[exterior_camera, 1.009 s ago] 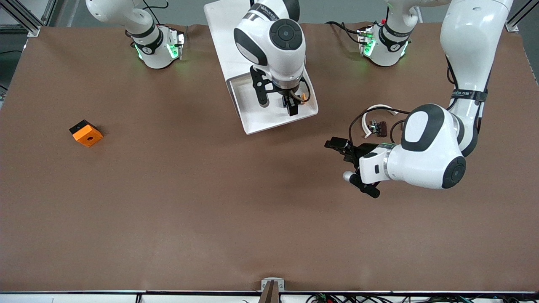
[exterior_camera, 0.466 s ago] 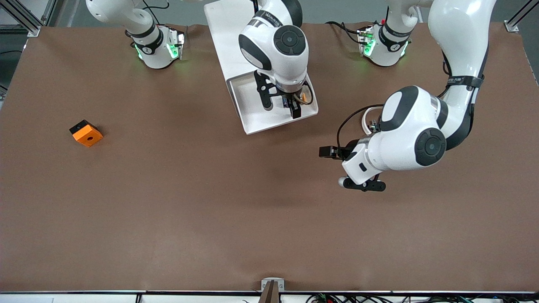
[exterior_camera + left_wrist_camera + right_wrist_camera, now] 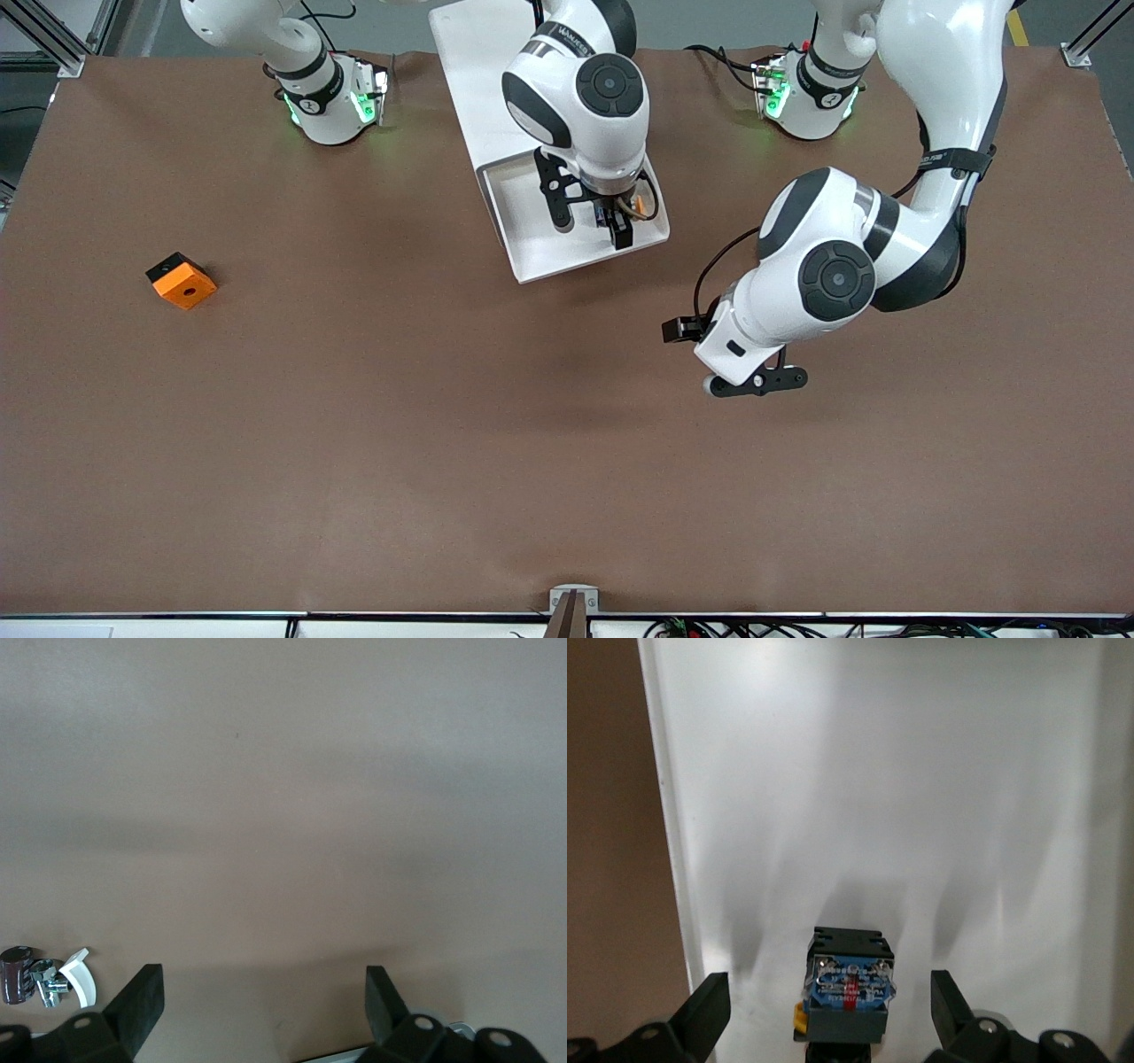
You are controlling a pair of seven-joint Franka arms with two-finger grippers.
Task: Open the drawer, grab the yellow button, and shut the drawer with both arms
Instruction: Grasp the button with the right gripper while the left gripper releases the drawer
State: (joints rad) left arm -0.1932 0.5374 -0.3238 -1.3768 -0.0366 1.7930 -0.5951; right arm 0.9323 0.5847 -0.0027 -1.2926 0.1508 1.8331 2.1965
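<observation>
From the front camera I have the orange block [image 3: 181,281] lying alone toward the right arm's end of the table, untouched. Mid-table, the white drawer [image 3: 540,252] stands pulled open, so the first step looks done. My right gripper [image 3: 592,221] hangs inside it; in the right wrist view its fingers [image 3: 700,1014] are spread wide on either side of the button [image 3: 849,985], which rests on the drawer floor with its dark blue-and-black body up and a sliver of orange cap showing below, not yet gripped. Toward the left arm's end, my left gripper [image 3: 749,377] hovers over bare brown table [image 3: 443,443], jaws fully apart and holding nothing; its wrist view shows a small cluster of loose parts [image 3: 42,974] at the edge. By my reckoning, the grasp, the lift-out and the closing of the drawer all remain.
</observation>
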